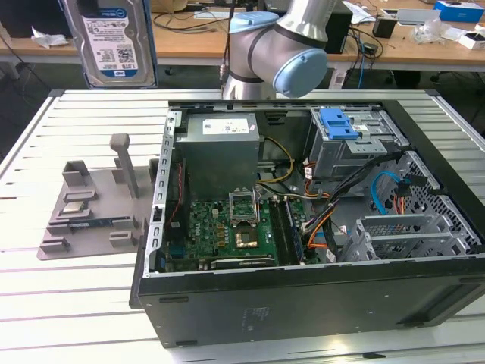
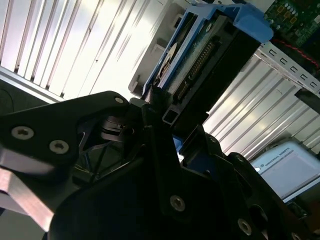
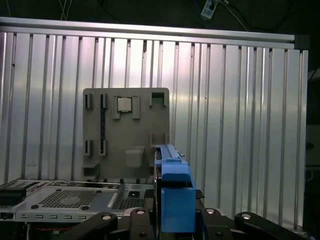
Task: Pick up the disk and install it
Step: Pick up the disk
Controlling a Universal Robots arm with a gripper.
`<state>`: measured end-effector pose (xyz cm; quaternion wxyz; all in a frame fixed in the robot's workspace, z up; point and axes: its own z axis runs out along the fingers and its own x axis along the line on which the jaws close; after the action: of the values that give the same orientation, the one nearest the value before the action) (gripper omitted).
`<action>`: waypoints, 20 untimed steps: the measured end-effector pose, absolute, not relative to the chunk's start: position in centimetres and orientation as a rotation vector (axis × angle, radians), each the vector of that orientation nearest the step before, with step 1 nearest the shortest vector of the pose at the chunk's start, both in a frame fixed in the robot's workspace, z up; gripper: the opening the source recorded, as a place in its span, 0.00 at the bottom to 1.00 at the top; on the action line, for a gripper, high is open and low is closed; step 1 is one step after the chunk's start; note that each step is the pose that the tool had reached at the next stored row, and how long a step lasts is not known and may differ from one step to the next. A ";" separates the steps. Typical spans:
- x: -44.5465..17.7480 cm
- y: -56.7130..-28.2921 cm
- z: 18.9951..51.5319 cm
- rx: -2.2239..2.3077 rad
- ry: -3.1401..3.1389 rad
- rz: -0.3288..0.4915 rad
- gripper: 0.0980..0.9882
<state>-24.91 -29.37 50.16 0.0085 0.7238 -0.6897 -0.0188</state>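
Here's the disk (image 1: 114, 38), up in the air at eleven o'clock of the exterior view, label facing the camera and well clear of the slatted table (image 1: 68, 303). I'd say it's carried high so its blue rails clear the wall of the open computer case (image 1: 303, 296). The gripper (image 3: 171, 214) is clamped on it: in both wrist views the black fingers (image 2: 152, 125) sit tight against either side of the disk's end, with the blue rail between them and the connector edge exposed. Gripping at one end looks deliberate, leaving the rest of the body free to slide into a slot. So the pick looks done, the install not yet. The arm (image 1: 280, 45) stands at twelve o'clock behind the case. At nine o'clock from the case lies the grey parts tray (image 1: 91, 205), with a small processor chip (image 3: 124, 104) resting in one of its pockets. Inside the case, the drive cage (image 1: 356, 148) sits at two o'clock with a blue bracket (image 1: 337, 123) on top. The grey power supply (image 1: 216, 148) is at eleven and the motherboard (image 1: 227, 227) low at seven.
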 end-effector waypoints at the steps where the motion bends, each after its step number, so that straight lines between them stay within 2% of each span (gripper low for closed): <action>1: -24.4 -29.4 50.2 2.261 -2.156 -0.059 0.30; 20: -13.5 -29.4 50.1 2.259 -2.154 -0.064 0.30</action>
<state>-13.53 -29.36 50.09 0.0099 0.7236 -0.6898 -0.0204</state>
